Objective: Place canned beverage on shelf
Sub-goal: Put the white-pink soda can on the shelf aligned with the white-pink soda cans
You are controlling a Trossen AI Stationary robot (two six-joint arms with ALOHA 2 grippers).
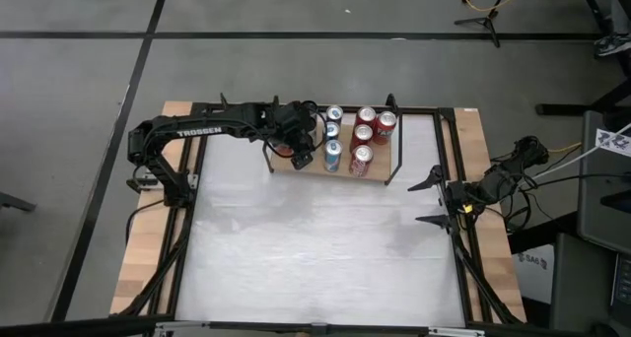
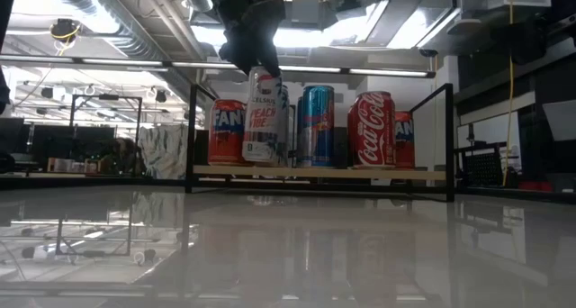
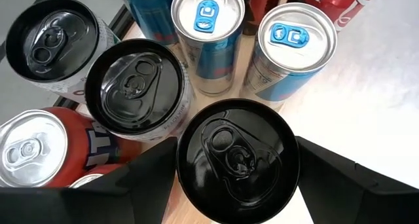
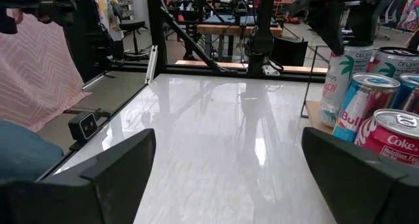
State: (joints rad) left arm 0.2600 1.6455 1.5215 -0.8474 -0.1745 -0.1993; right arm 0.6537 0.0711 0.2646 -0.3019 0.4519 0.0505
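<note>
The shelf [image 1: 315, 172], a small wooden board with black rod brackets, stands at the table's far side and carries several cans. At its near left end stands a white Celsius can with a black top [image 3: 237, 160], [image 2: 265, 119], its base on the board [image 2: 315, 172]. My left gripper [image 3: 237, 181], [image 1: 302, 155] comes down over this can with one finger on either side of it. My right gripper [image 1: 431, 194], [image 4: 229, 158] waits open at the table's right edge with nothing between its fingers. My left gripper has the black-topped can between its two fingers, which lie against opposite sides of the can just under the top rim [image 3: 178, 175]. They come from above, slanting down from the table's left. The can stands upright with its base on the shelf board [image 2: 265, 166].
Close around the held can stand two more black-topped cans [image 3: 134, 86], two blue cans with silver tops [image 3: 294, 40] and red cans [image 2: 372, 128]. Black brackets [image 2: 447, 137] rise at the shelf's ends. The white tabletop [image 1: 315, 248] in front of the shelf is bare.
</note>
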